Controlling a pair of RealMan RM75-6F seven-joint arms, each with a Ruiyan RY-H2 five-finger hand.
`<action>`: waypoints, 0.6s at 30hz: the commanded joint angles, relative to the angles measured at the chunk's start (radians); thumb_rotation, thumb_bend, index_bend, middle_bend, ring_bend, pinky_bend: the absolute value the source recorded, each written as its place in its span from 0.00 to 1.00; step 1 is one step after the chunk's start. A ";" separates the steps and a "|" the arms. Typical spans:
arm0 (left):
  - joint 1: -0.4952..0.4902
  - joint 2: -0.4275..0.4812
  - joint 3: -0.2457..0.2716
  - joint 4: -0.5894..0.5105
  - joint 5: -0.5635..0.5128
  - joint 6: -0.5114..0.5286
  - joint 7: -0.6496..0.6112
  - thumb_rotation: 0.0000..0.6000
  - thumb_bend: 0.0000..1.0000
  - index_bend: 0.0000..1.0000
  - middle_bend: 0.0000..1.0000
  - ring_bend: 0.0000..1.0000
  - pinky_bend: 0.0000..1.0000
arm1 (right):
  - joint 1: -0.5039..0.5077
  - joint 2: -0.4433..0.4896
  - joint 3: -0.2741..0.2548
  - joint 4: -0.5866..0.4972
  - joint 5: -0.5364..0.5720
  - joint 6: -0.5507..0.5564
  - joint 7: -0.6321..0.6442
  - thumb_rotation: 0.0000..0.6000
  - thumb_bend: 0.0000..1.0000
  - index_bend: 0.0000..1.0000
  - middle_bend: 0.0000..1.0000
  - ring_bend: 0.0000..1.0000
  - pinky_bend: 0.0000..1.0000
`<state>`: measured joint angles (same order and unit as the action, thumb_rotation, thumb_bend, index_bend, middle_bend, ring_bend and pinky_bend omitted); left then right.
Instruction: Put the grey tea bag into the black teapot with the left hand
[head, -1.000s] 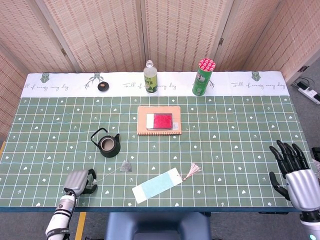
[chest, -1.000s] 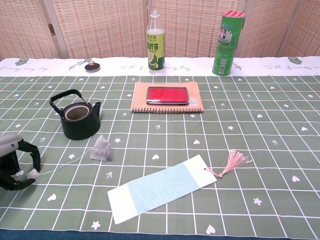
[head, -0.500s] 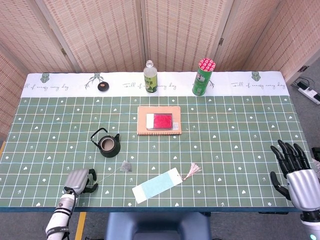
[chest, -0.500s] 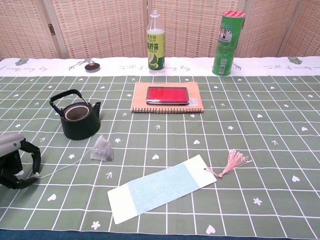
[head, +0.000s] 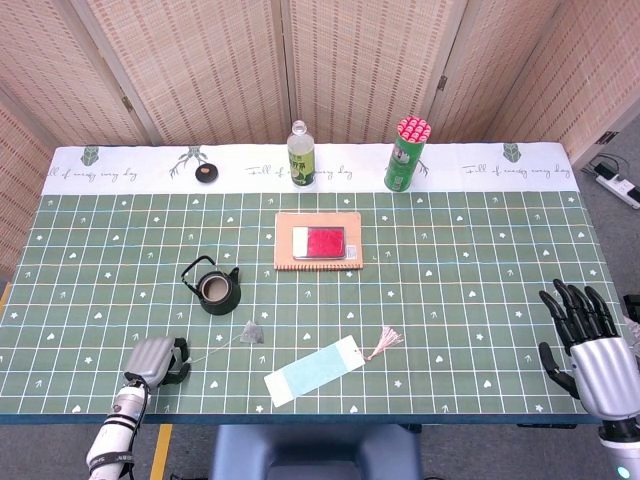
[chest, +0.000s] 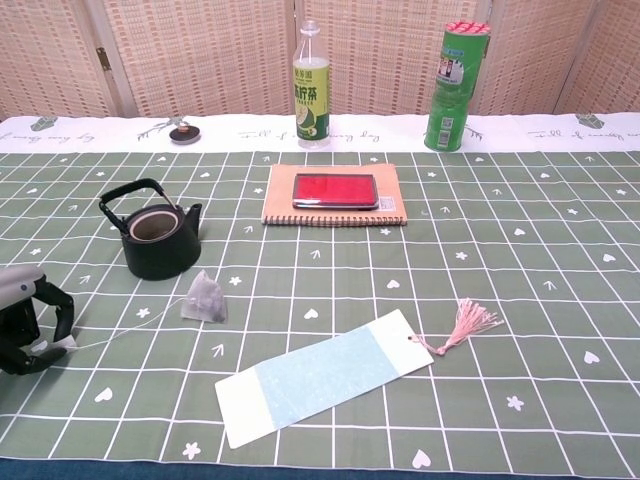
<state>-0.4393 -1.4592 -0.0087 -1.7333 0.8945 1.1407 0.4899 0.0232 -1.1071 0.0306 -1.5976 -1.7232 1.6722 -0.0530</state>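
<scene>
The small grey pyramid tea bag (chest: 205, 298) sits on the green grid-patterned tablecloth (head: 450, 280), just at four o'clock from the open black cast-iron teapot (chest: 155, 235), apart from it. Its thin white string runs toward eight o'clock to a paper tag that my left hand (chest: 28, 322) pinches between curled fingers at the table's near left edge. My right hand (head: 582, 335) hovers above the near right corner with fingers spread, holding nothing. The cloth's white border carries cursive writing that looks like "Fill of many way day". At twelve o'clock stand a clear bottle with a green label (chest: 311, 88), printed in Chinese characters too small for me to read, and a green can of red-tipped sticks (chest: 455, 86).
</scene>
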 joint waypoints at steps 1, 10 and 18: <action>-0.001 0.003 0.001 0.003 0.000 -0.012 -0.009 0.94 0.44 0.59 1.00 1.00 1.00 | 0.000 -0.001 0.001 0.001 0.002 0.000 -0.002 1.00 0.51 0.00 0.00 0.00 0.00; 0.003 0.013 -0.012 0.004 0.020 -0.027 -0.060 0.97 0.48 0.62 1.00 1.00 1.00 | 0.003 -0.003 0.003 0.001 0.007 -0.008 -0.006 1.00 0.51 0.00 0.00 0.00 0.00; -0.011 0.047 -0.059 -0.022 0.071 0.014 -0.068 0.97 0.49 0.62 1.00 1.00 1.00 | 0.004 -0.001 0.004 0.000 0.009 -0.007 0.004 1.00 0.51 0.00 0.00 0.00 0.00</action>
<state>-0.4451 -1.4215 -0.0548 -1.7451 0.9576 1.1436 0.4220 0.0273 -1.1085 0.0341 -1.5972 -1.7144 1.6639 -0.0504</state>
